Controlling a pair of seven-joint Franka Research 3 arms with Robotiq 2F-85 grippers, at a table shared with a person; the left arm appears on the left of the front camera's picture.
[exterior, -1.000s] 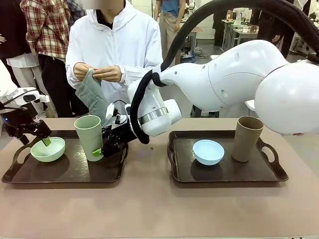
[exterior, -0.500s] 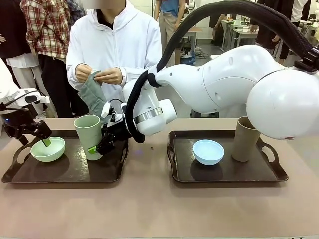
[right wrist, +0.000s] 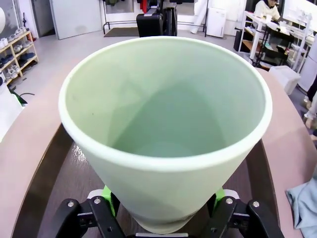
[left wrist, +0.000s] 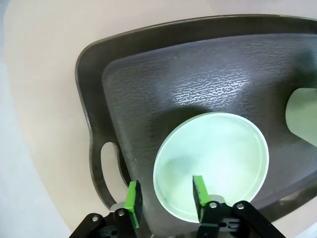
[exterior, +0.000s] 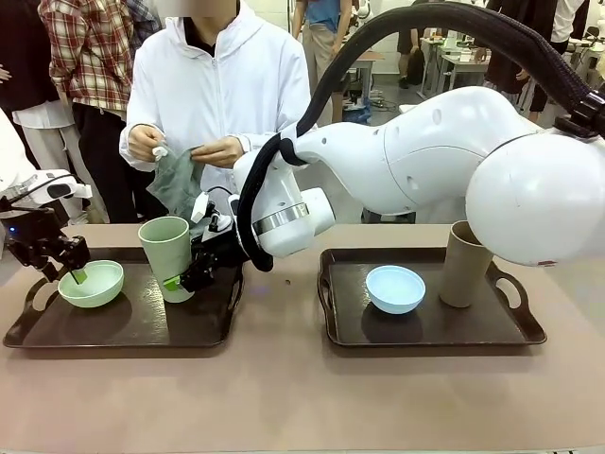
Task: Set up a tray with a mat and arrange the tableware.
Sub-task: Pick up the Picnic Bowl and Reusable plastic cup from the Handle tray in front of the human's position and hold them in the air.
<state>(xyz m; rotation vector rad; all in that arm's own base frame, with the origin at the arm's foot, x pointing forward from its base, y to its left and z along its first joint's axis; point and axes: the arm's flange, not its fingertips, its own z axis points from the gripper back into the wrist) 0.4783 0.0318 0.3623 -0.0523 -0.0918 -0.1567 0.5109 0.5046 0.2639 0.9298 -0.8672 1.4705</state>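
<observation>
We saw the left gripper (left wrist: 166, 192) at the left end of the left tray (exterior: 123, 333). Its fingers were apart and straddled the rim of the green bowl (exterior: 95, 284), one pad inside and one outside, neither pressed against it. The bowl sat on the tray floor just beside the left handle.

The right arm reached across the middle. The right gripper (exterior: 179, 282) was clamped on the lower part of the green cup (exterior: 164, 248), a pad on each side. The cup was near the right end of the same tray and stood upright.

On the right tray (exterior: 425, 333) the blue bowl (exterior: 395, 288) lay near the middle. The brown cup (exterior: 468, 263) stood upright by the right handle. At the table's (exterior: 302, 402) far edge a person held a grey-green cloth (exterior: 175, 180) in both hands.
</observation>
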